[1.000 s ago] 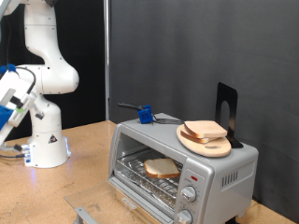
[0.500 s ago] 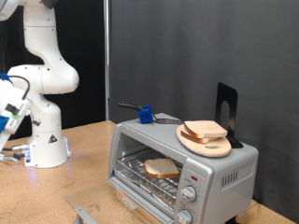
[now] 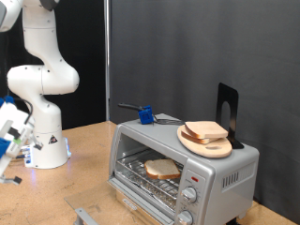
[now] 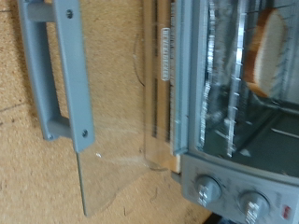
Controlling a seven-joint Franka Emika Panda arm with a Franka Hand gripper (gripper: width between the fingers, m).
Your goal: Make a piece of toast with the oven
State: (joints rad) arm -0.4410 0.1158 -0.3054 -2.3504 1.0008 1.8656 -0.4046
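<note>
While the oven (image 3: 184, 169) door lies open: hand (image 3: 9, 141) low over the desk (image 3: 84, 178), well apart from the oven, gripper open and empty; piece of toast (image 3: 162, 169) already inside on the rack; door unclosed, toasting unstarted.

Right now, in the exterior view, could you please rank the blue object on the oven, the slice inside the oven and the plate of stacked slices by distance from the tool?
The tool is at the exterior view's left edge.
1. Blue object, on the oven top's left end.
2. Piece of toast, on the rack inside.
3. Plate of stacked bread slices, on the oven top's right.
</note>
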